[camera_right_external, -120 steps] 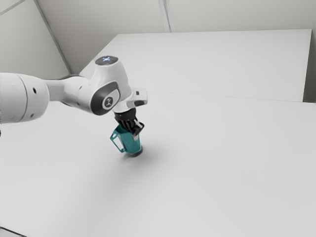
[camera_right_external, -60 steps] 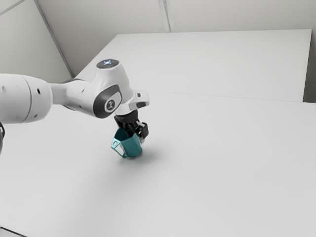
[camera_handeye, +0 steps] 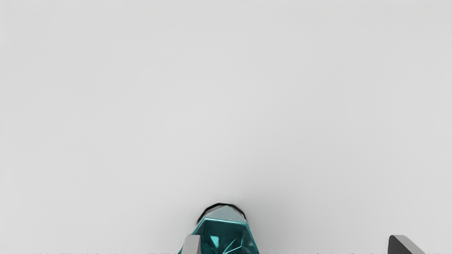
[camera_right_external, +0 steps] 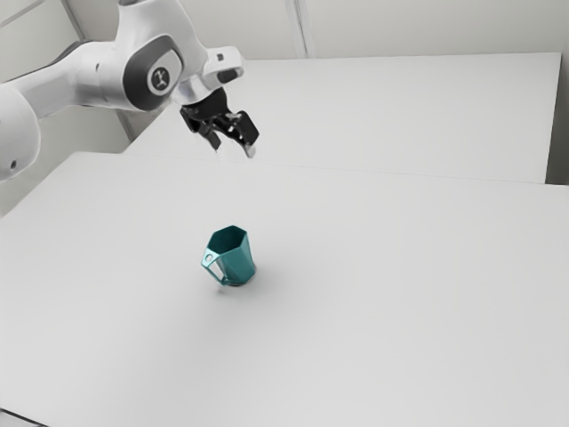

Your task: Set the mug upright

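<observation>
High over the table, the black gripper (camera_right_external: pixel 233 149) hangs with its fingers apart and nothing between them. Below it stands the teal, faceted mug (camera_right_external: pixel 236 261), upright on its base, its opening facing up and its handle toward the exterior view's lower left. A wide gap separates the two. In the wrist view the gripper (camera_handeye: pixel 295 243) shows two widely spaced fingertips at the bottom edge. The mug (camera_handeye: pixel 226 229) appears there beneath one fingertip, which covers part of its rim; its inside is visible.
The mug stands on a broad white table (camera_right_external: pixel 382 294). Behind it is another pale surface (camera_right_external: pixel 391 116), with light walls beyond. A thin dark edge crosses the exterior view's lower left corner.
My gripper has let go of the mug and risen well above it, shifting slightly toward the exterior view's left. The mug has gone from tilted to upright on the table.
</observation>
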You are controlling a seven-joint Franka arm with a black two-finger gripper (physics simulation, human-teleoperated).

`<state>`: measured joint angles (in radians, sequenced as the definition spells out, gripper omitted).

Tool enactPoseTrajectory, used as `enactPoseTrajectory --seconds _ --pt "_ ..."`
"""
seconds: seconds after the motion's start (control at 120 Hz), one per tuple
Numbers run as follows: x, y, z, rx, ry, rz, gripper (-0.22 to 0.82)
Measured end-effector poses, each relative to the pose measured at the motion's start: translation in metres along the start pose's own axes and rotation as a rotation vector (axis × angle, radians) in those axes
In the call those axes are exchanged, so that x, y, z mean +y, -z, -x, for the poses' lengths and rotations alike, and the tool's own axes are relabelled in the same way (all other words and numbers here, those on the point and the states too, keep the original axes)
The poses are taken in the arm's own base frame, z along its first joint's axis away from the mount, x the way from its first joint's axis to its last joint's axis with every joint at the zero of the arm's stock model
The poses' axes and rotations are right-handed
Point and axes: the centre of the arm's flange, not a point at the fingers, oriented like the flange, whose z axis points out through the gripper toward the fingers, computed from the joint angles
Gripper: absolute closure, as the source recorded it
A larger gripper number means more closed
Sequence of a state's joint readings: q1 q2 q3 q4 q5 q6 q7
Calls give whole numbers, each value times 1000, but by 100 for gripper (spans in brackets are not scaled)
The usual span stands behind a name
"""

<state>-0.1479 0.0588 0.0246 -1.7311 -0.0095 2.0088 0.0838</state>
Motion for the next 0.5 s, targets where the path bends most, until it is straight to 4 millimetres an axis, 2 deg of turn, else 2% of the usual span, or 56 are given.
enactPoseTrajectory --seconds 0.117,0.225,0.5 --pt "-21 27 -5 -20 22 -5 2" --pt "-36 35 2 -63 39 1 1" --pt "-24 32 9 -131 4 19 0"
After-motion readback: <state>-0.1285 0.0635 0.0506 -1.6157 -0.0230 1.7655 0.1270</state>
